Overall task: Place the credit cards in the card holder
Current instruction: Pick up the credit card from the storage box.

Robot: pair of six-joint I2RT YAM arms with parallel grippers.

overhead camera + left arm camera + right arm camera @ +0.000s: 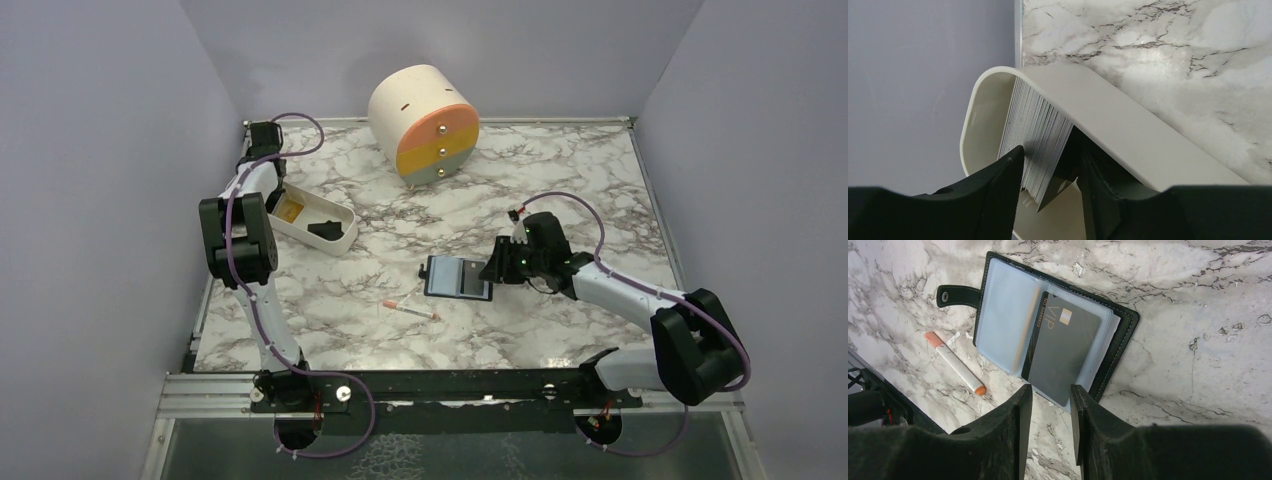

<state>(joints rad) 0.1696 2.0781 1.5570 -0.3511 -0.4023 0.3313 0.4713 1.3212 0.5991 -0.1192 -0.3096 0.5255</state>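
1. Card holder, one: a black bifold lying open and flat on the marble table, clear sleeves facing up, snap strap spread to one side.
2. Dark grey "VIP" card, one: partly inside a sleeve, its near corner sticking out toward the right gripper.
3. Right gripper, one: its fingers stand a little apart just at that corner, clamping nothing.
4. White oblong tray, one: at the table's left edge.
5. Stack of many pale-edged cards, one: leaning on edge inside the tray.
6. Left gripper, one: its fingers straddle the stack of cards; whether they pinch it cannot be told.
7. Orange-yellow card, one: in the tray. Whether it is part of the stack seen from another side cannot be told.
8. Black item, one: in the tray, too small to tell what it is.
9. White stick with orange ends, one: beside the holder.
10. Round cream drawer unit, one, with three drawer fronts: at the back.
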